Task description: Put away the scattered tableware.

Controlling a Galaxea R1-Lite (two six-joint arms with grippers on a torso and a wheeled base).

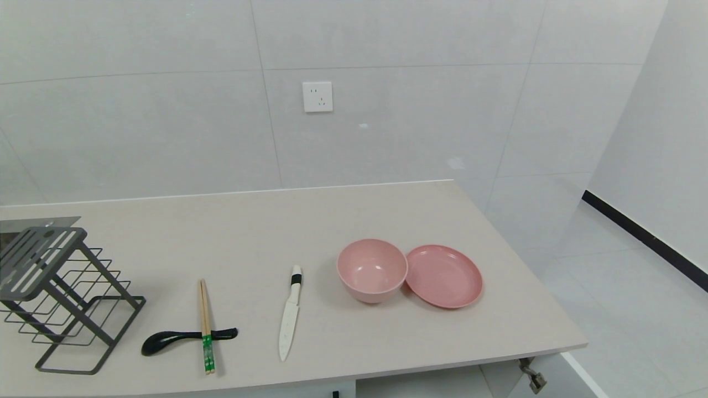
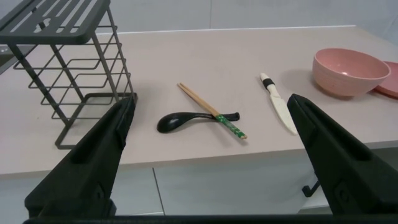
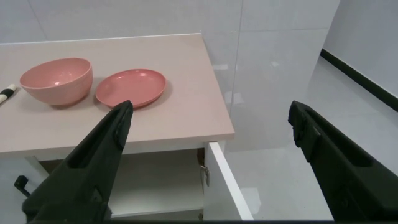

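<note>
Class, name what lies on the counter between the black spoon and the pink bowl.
A white knife with a black band lies between the black spoon and the pink bowl, as the head view shows.

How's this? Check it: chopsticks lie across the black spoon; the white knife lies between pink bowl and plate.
Not quite. The head view shows the white knife between the chopsticks and the pink bowl. The chopsticks do cross the black spoon.

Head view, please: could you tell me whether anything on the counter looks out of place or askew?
The chopsticks lie crossed over the black spoon near the front edge, and the pink bowl appears to touch the pink plate. Below the right corner of the counter, a cabinet door stands open.
</note>
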